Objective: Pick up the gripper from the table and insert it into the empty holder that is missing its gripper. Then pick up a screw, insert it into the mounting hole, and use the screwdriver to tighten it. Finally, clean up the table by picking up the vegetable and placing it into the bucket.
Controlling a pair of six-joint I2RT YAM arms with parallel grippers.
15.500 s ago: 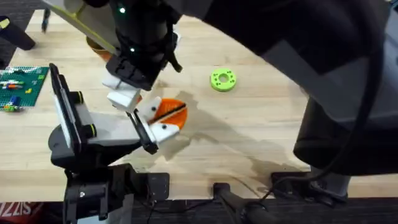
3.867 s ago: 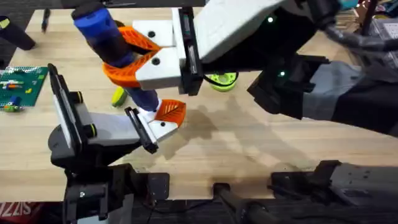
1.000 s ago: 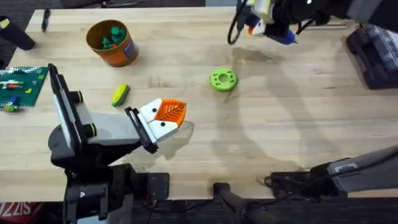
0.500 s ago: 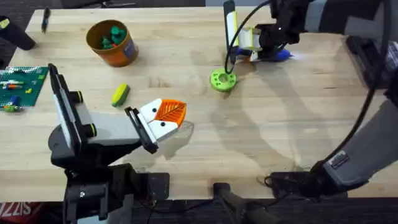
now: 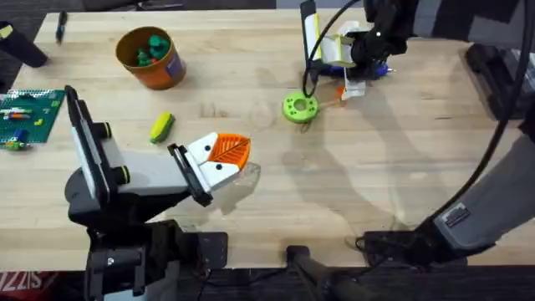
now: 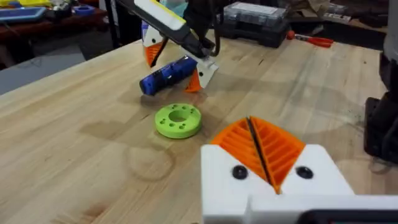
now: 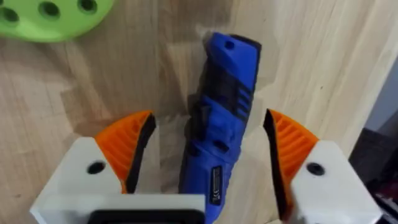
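Observation:
The blue screwdriver [image 7: 225,118] lies on the table at the back right [image 5: 376,72], between the spread orange pads [image 7: 132,149] of my open right gripper [image 5: 355,71], with a gap on each side. My left gripper [image 5: 219,159] rests low at the front left, shut. Its two orange ribbed tips [image 6: 258,146] press together on white fingers [image 6: 217,180], each with a dark round spot. The yellow vegetable [image 5: 161,127] lies on the wood just behind the left gripper. The orange bucket [image 5: 150,57] stands at the back left with dark green pieces inside.
A green ring-shaped disc [image 5: 299,108] [image 6: 178,119] lies mid-table, just left of the right gripper [image 6: 174,67]. A green brick plate [image 5: 25,117] sits at the left edge. A dark case [image 5: 501,75] stands at the far right. Bare wood spreads across the front right [image 5: 376,184].
Over the last second my right gripper opened around the screwdriver on the table beside the green disc, and its fingers now stand apart from it. The left arm has not moved.

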